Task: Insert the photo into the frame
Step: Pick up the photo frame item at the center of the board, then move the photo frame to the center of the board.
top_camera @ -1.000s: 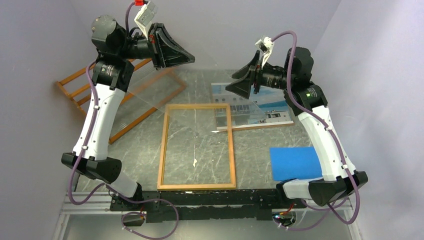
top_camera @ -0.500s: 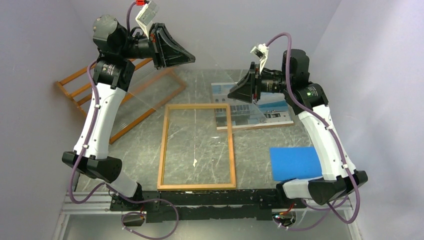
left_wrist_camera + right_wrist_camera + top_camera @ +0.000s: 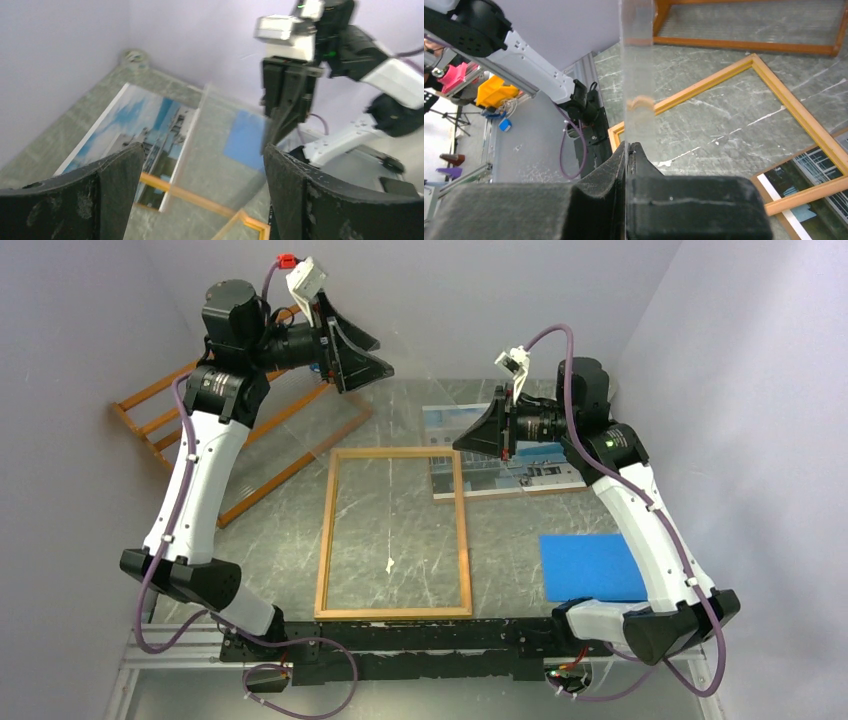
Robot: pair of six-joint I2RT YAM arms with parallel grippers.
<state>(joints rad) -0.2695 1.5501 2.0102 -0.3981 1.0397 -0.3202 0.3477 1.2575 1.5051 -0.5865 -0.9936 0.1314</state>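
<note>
I see L gripper [image 3: 378, 352] spread wide w/ nothing in it, up over the desk's [image 3: 290, 530] far-left part. R gripper [image 3: 458, 443] is pinched tight on a clear pane [image 3: 636, 75], held off the desk. Frame [image 3: 325, 540] lies flat mid-desk, reaching the near edge. Photo [image 3: 445, 425] is face up toward the far-right side, on a brown board [image 3: 500, 493], partly under the frame's far-right corner.

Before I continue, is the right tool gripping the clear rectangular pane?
Yes, the right tool is clamped on the edge of the clear rectangular pane.
</note>
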